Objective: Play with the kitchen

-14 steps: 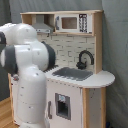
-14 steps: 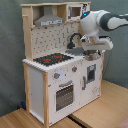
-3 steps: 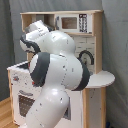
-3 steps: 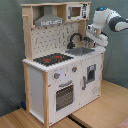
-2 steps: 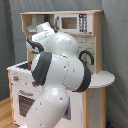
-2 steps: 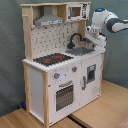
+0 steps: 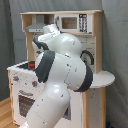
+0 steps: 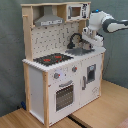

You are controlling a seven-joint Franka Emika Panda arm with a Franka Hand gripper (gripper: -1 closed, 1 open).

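Observation:
The kitchen (image 8: 60, 75) is a white and light-wood toy unit, seen whole in the second exterior view. Its red-ringed black hob (image 8: 52, 59) is on the left of the counter, with the grey sink (image 8: 82, 50) and black tap (image 8: 75, 38) on the right. The oven door (image 8: 64, 95) is below the hob, and the grey hood (image 8: 48, 20) and microwave (image 8: 75, 11) are on top. My arm reaches in from the second exterior view's right, with the gripper (image 8: 89, 44) hanging just over the sink's right side. In the first exterior view my arm (image 7: 62, 75) hides the sink and the gripper. The microwave (image 7: 70, 22) and hood (image 7: 35, 26) show above it.
The kitchen stands on a wooden floor (image 8: 100, 112) before a grey curtain (image 8: 10, 60). A white round shelf (image 7: 102, 78) sticks out from the kitchen's side in the first exterior view. A cupboard door (image 8: 91, 75) sits under the sink.
Since 4.7 s ago the arm has swung in over the counter, and the gripper has come across to the sink. Over the last second it has kept moving slowly.

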